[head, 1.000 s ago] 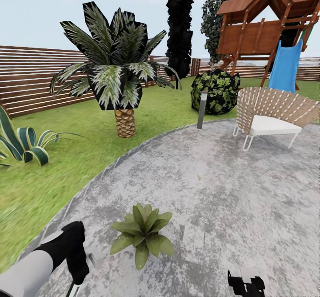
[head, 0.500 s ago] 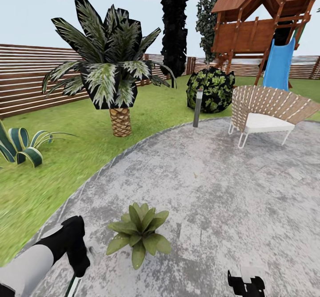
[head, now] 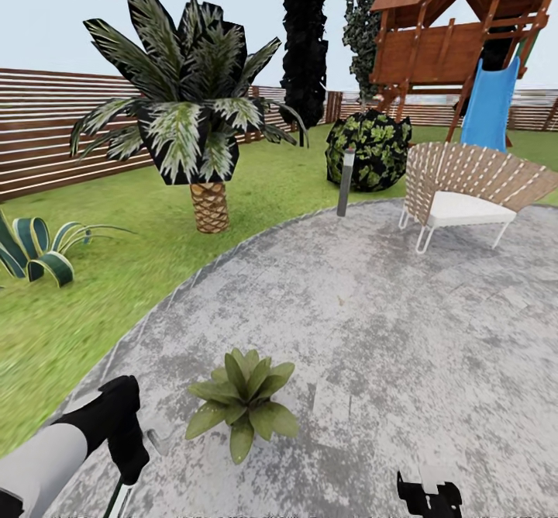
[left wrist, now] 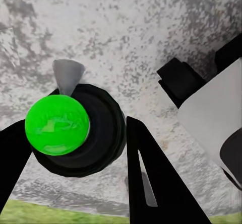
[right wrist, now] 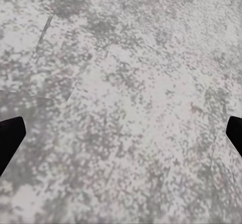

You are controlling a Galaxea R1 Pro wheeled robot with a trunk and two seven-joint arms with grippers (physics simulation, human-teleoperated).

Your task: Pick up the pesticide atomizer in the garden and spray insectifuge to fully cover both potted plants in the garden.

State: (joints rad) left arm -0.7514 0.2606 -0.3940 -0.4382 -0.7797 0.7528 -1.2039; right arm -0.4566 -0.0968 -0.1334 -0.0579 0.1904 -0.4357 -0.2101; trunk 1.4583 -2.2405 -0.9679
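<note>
One potted plant (head: 242,398), a low rosette of pointed green leaves, stands on the round grey paving (head: 372,324) of the garden, just ahead of me. My left gripper (left wrist: 80,168) is shut on the pesticide atomizer (left wrist: 57,125), seen end-on with a bright green round tip, a black ring and a grey nozzle. In the head view the left arm (head: 93,433) hangs just left of the plant, the atomizer's slim body (head: 118,499) pointing down. My right gripper (head: 428,493) is low at the right over bare paving, open (right wrist: 121,138), fingers wide apart.
A palm (head: 194,115) and a striped curling-leaf plant (head: 35,250) stand on the lawn (head: 93,285) to the left. A wicker chair (head: 465,192), a bollard light (head: 346,181), a dark bush (head: 368,150) and a wooden playhouse with blue slide (head: 488,103) lie ahead. A slat fence (head: 46,130) closes the back.
The whole view has shifted slightly, so the camera moved. The left arm with the atomizer is in about the same place, just left of the plant. The right gripper is unchanged.
</note>
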